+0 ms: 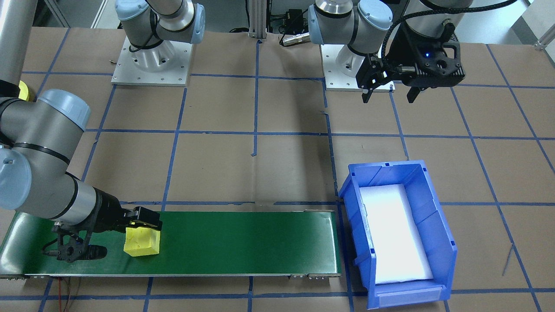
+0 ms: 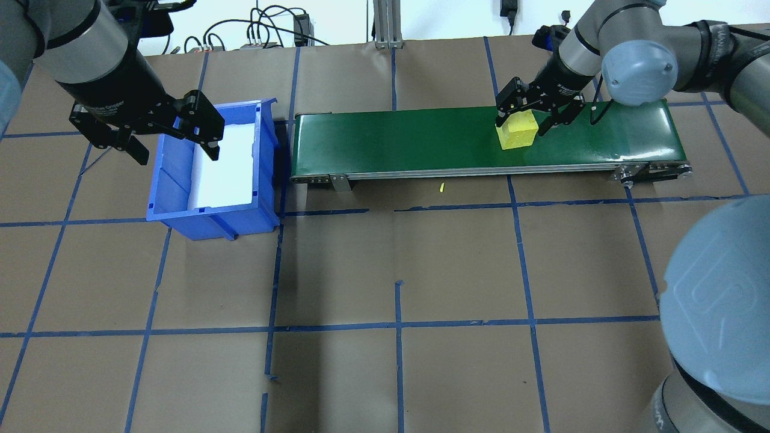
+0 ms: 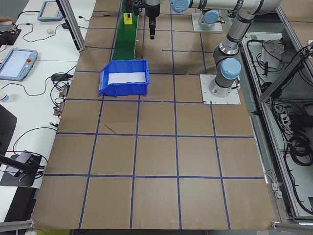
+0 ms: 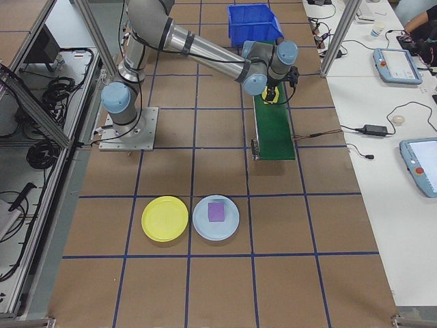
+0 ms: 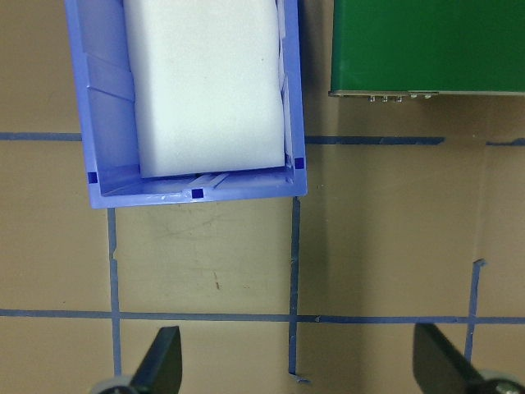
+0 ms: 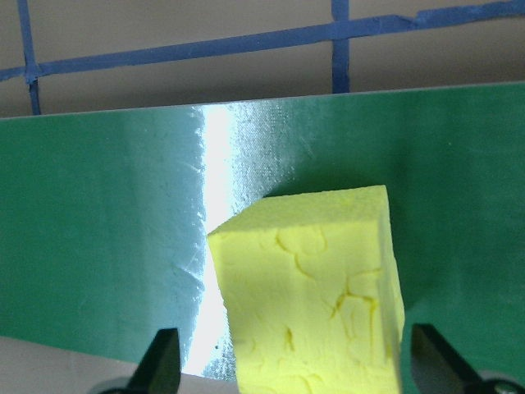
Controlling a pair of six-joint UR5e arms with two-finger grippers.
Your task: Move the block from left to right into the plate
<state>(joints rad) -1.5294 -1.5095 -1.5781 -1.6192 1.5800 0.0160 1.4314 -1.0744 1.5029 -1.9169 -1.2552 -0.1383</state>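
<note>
The green conveyor belt (image 2: 481,137) is the landmark here. The yellow block (image 2: 517,130) sits on the belt's surface, toward the end farthest from the blue bin (image 2: 210,171), and the right gripper (image 2: 532,114) is down over it with its jaws spread — the wrist view shows both fingertips (image 6: 164,361) wide of the block's sides, not pressing it. So the gripper is open and straddling the block, probably at the point of either closing for a pick or just letting go; the pictures alone do not settle which.

The block stands square on the belt, one face toward the wrist camera, which puts its flat sides in line with the fingers for a clean pinch.

The left gripper (image 2: 171,129) hangs above the table beside the bin, off the belt's other end, jaws apart and holding nothing. Parked there it keeps clear of the belt and of the right arm's reach. The bin holds only a white foam pad (image 2: 225,162).

The yellow plate (image 4: 164,218) lies on the table well away from the belt, beyond its block end on the robot's right side, with nothing in it. Just beside it is a pale blue plate (image 4: 216,217) carrying a purple block (image 4: 216,211). The yellow block is a long carry from the yellow plate, so the task looks to be at an early stage.
</note>
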